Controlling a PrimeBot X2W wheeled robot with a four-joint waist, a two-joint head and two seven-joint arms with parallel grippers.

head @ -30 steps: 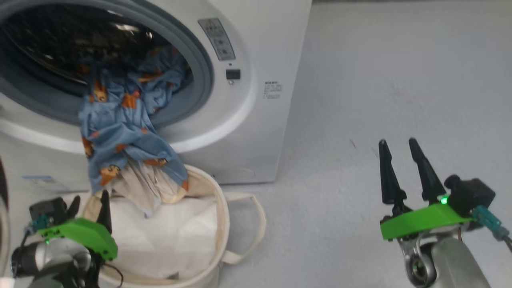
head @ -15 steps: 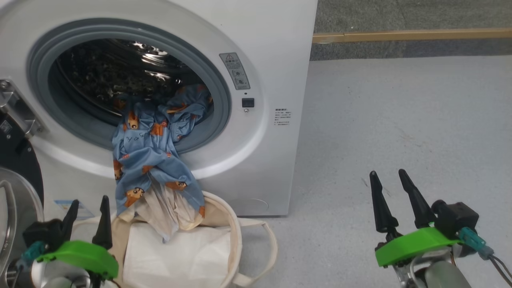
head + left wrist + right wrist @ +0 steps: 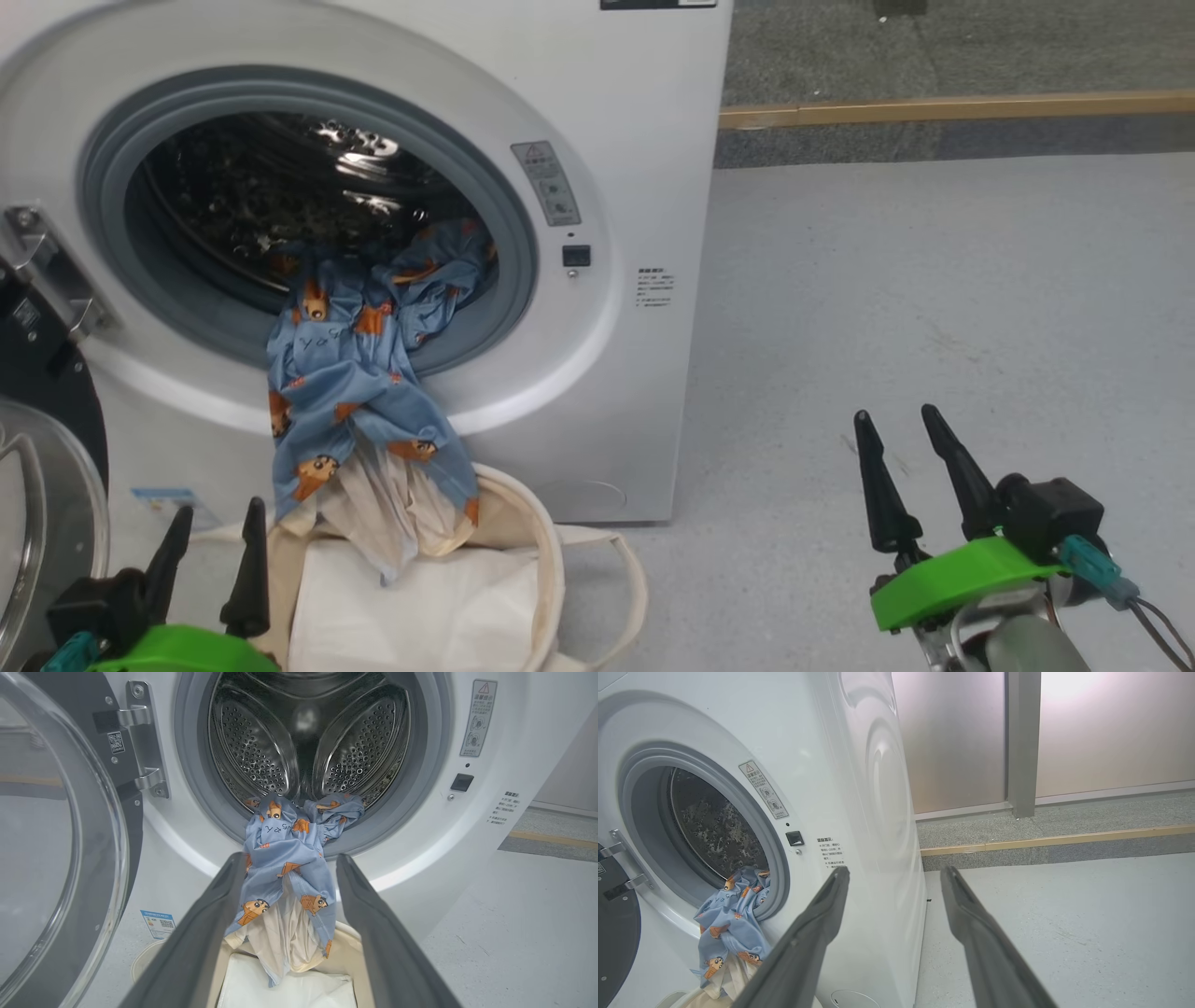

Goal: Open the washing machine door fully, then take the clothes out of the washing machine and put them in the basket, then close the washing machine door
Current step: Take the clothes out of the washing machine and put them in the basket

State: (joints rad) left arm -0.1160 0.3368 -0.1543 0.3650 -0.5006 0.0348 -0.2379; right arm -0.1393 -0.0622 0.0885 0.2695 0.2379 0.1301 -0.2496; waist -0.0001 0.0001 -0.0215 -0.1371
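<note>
Head view: the clothes (image 3: 359, 383) hang from the porthole lip of the washing machine (image 3: 635, 187), long axis near vertical, lower end in the basket (image 3: 551, 560); left claw (image 3: 217, 509) just below-left, apart, empty; right claw (image 3: 892, 413) likewise apart and empty, well off right. Left wrist view: garment dead ahead between the fingers (image 3: 201, 933); the washing machine door (image 3: 60, 858) stands open. Right wrist view: garment far left; left arm judged nearer.

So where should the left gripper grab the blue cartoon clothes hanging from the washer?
Probably the bunched clothes just below the washing machine's porthole lip, approached straight from the front with the open left gripper: the fabric gathers narrow there, hanging toward the basket.
</note>
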